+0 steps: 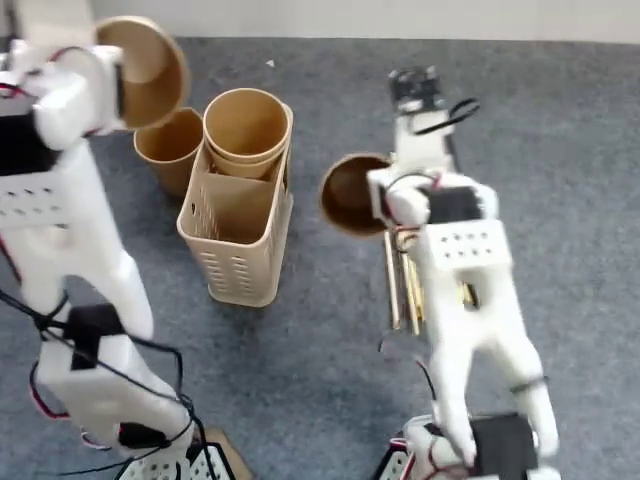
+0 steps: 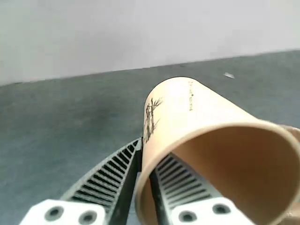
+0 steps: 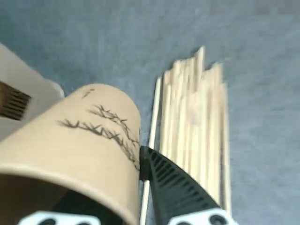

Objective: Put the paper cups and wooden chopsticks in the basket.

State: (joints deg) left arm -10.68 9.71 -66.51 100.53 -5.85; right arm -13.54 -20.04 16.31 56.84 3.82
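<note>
with the left hand (image 2: 143, 150) pinching one tan paper cup (image 2: 197, 122) high beside the cream slotted plastic basket (image 1: 240, 255) and the right hand (image 3: 136, 161) pinching a second cup (image 3: 79, 140) near the pale wooden chopsticks (image 3: 197, 122), either thin wall may buckle or slip.

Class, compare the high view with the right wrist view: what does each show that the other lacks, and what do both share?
High view adds: the left gripper holding a paper cup, stacked cups in the basket, one cup standing beside it. Right wrist view adds: the twig drawing on the held cup. Both: the right gripper shut on that cup, and the wooden chopsticks lying on the grey carpet.
</note>
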